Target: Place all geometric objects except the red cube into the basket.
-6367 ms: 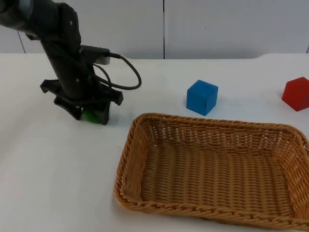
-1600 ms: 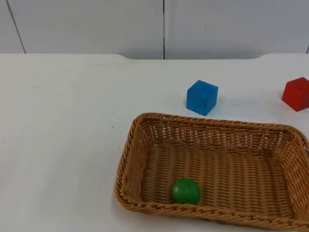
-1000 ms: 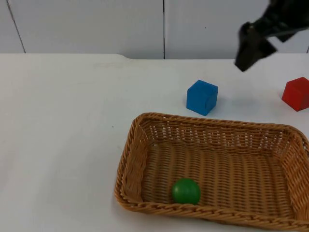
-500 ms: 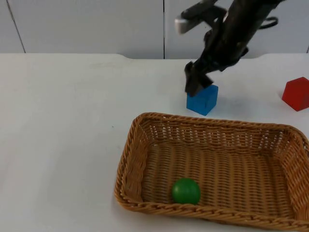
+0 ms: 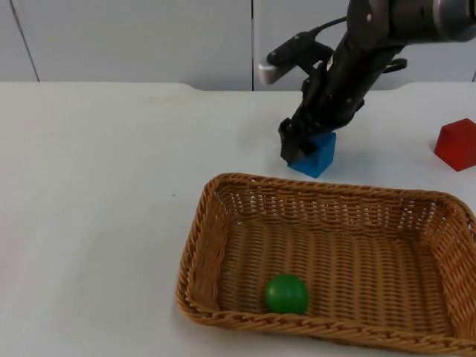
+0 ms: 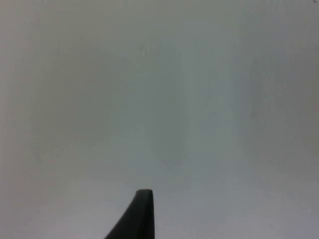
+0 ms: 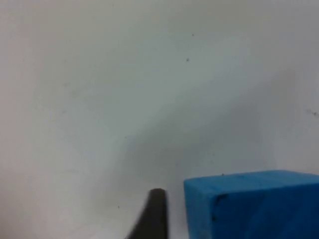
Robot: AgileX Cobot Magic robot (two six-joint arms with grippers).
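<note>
The blue cube point(image 5: 314, 152) sits on the white counter point(image 5: 104, 193) just above the centre of the top view, close behind the far rim of the wicker basket point(image 5: 223, 195), apart from it. The right gripper point(image 5: 295, 143) is down at the cube's left face, its black tip beside that face; in the right wrist view one black fingertip point(image 7: 152, 214) stands just beside the cube point(image 7: 251, 204) with a sliver of counter between them. Whether its jaws stand apart or together I cannot tell. The left gripper waits; its wrist view gives one fingertip point(image 6: 134, 216) over bare counter, jaw state likewise unclear.

The cube looks rigid and light, with flat, matte faces and crisp edges, so it should neither crush nor roll. My judgement is that the best hold is across two opposite side faces, low and square to them; a grip on the corners could twist it out.

A green ball point(image 5: 286, 294) already lies in the basket near its front rim. The red cube point(image 5: 456, 143) stands at the right edge, well apart, and should stay there.
</note>
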